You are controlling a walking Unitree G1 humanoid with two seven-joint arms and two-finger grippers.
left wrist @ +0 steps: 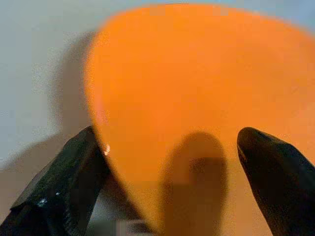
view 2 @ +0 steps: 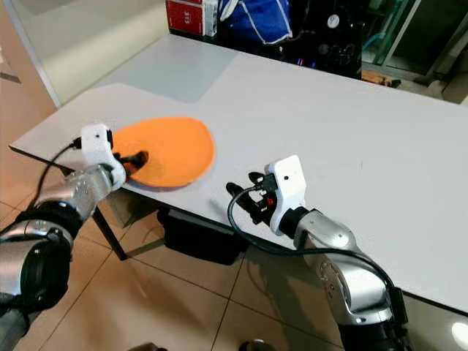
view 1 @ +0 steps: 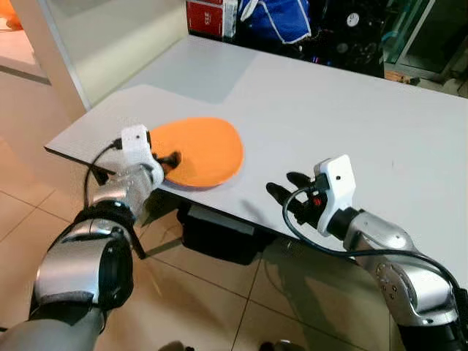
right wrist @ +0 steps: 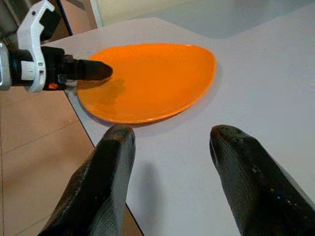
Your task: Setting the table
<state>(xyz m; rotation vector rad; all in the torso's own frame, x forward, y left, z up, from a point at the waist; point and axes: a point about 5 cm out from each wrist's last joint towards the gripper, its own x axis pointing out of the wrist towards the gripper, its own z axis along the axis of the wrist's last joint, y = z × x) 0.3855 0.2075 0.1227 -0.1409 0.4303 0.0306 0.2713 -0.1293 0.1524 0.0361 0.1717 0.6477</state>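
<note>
The left gripper (view 1: 170,161), jaws spread astride the orange plate's (view 1: 201,150) near rim at the white table's (view 1: 351,117) nine-o'clock corner, seems mid-placement, likely withdrawing next, while the right gripper (view 1: 281,191) waits with fingers parted at five o'clock

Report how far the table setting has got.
Done: one orange plate lies on the white table near its edge. In hand: the left gripper is at the plate's near rim, fingers open either side of it. The right gripper hovers open beside it. Left: no other tableware is laid out.
</note>
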